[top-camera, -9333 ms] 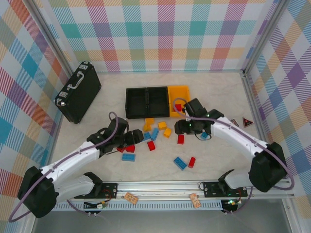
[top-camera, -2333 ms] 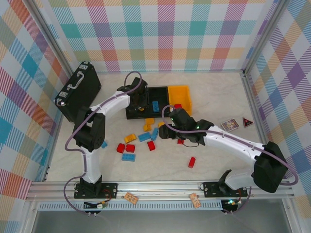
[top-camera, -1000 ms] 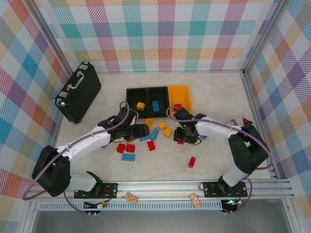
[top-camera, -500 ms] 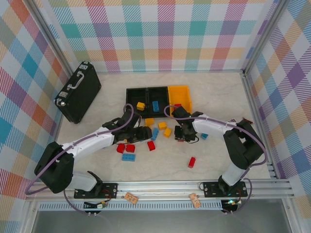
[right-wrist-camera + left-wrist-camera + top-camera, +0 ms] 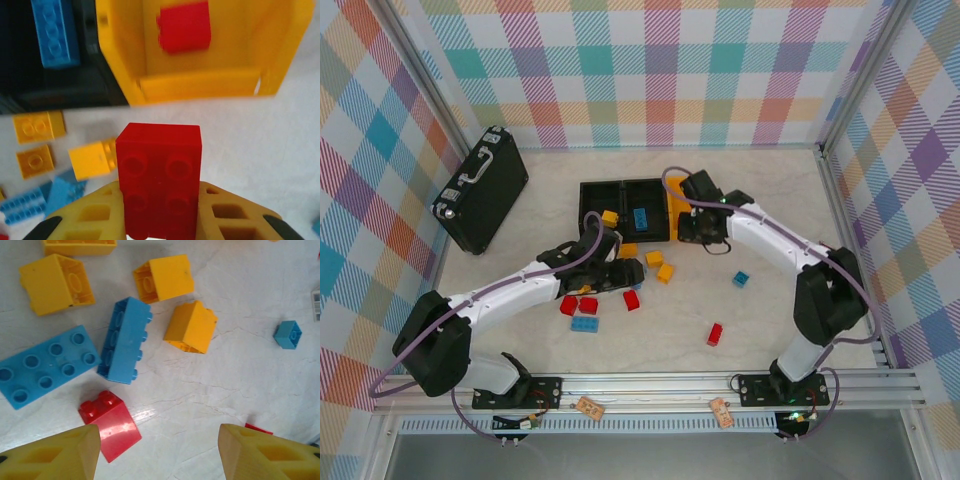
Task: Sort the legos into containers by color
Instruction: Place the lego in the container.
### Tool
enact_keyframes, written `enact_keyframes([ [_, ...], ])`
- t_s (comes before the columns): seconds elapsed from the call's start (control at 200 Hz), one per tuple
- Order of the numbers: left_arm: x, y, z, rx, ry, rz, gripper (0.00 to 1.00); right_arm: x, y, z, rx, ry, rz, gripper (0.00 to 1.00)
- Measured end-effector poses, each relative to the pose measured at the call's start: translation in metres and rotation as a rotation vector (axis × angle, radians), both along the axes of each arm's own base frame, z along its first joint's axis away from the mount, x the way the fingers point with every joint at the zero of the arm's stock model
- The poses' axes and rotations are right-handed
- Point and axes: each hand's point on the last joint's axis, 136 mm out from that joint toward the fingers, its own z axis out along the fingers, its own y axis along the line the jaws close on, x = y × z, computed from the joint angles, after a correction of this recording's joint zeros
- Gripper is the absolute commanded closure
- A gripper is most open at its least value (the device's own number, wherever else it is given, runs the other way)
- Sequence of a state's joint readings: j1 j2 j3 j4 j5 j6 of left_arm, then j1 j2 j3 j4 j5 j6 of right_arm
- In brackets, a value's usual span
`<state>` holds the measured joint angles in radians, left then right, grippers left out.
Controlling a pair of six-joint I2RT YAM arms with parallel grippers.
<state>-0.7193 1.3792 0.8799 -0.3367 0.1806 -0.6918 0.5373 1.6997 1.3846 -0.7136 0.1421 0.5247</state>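
Observation:
My right gripper [image 5: 160,207] is shut on a red lego [image 5: 159,165] and holds it just short of the yellow container [image 5: 200,85], where another red lego [image 5: 184,26] lies. In the top view this gripper [image 5: 698,232] hangs at that container's [image 5: 692,187] near edge. Of the two black containers, one [image 5: 590,200] holds a yellow lego [image 5: 609,217], the other [image 5: 655,195] a blue lego [image 5: 639,217]. My left gripper [image 5: 625,272] stands open low over loose legos. Between its fingers [image 5: 50,455] is bare table, with a red lego [image 5: 110,424] by the left one.
Blue legos [image 5: 125,340], [image 5: 45,365] and yellow legos [image 5: 191,327], [image 5: 163,277] lie just ahead of the left gripper. Red legos [image 5: 578,305], [image 5: 714,334], a blue one [image 5: 585,324] and a small blue one [image 5: 741,279] lie scattered. A black briefcase [image 5: 480,188] stands far left.
The right gripper has shut on a red lego and carried it up from the table toward the yellow container. The left gripper has slid a little to the right, still open.

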Motion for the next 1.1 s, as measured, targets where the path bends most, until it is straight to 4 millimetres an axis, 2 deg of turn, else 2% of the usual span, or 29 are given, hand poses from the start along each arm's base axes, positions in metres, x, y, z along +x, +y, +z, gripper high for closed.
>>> enact_keyframes([
  [0.165,0.0,-0.002,0.001,0.002,-0.006,-0.002,0.37,0.04,0.001,0.0,-0.005,-0.008,-0.008,0.77],
  [0.505,-0.003,-0.004,0.001,0.003,-0.003,0.003,0.37,0.103,0.002,-0.036,-0.028,0.05,-0.035,0.75],
  [0.67,-0.001,-0.003,0.001,0.007,-0.005,0.014,0.37,0.12,-0.002,-0.048,-0.038,0.072,-0.054,0.74],
  [0.84,-0.001,-0.003,0.0,0.012,-0.009,0.015,0.37,0.133,0.0,-0.052,-0.033,0.081,-0.06,0.71],
  [0.955,-0.001,-0.002,0.0,0.015,-0.012,0.018,0.37,0.135,0.001,-0.055,-0.03,0.092,-0.06,0.64],
  [1.1,0.0,-0.001,0.0,0.018,-0.014,0.021,0.37,0.131,0.001,-0.057,-0.033,0.108,-0.058,0.61],
])
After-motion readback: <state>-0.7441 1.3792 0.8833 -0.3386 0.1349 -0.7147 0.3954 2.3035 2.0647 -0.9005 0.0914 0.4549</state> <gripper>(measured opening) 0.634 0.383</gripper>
